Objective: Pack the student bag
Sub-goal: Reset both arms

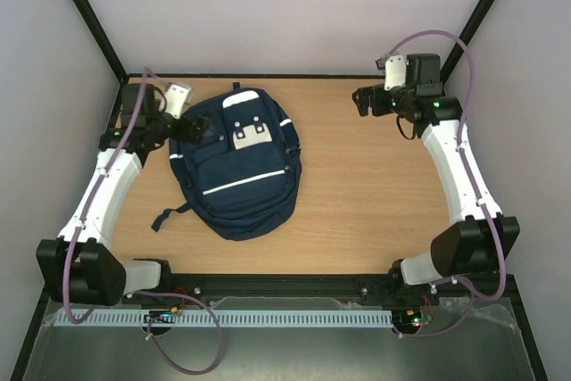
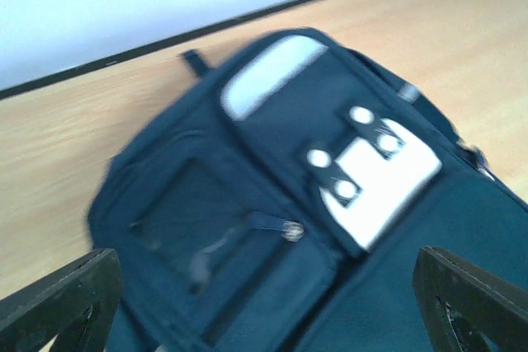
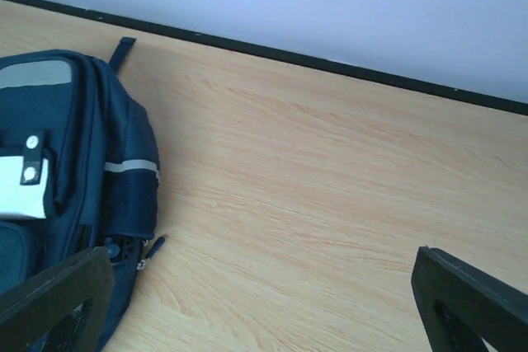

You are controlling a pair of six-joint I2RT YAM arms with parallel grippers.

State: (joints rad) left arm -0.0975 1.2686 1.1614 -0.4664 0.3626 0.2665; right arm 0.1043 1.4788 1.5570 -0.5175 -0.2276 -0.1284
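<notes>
The navy backpack [image 1: 239, 161] lies flat at the tabletop's [image 1: 375, 194] upper left, seemingly zipped. Left gripper [image 1: 181, 122], open and empty, hovers at its top; right gripper [image 1: 364, 101] gapes empty, upper right. Approach zipper pulls squarely.

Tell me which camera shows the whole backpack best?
The overhead camera: the backpack lies complete and sharp on the table, straps included. The left wrist camera sees only its front pockets and white patch, blurred. The right wrist camera catches just one side edge.
</notes>
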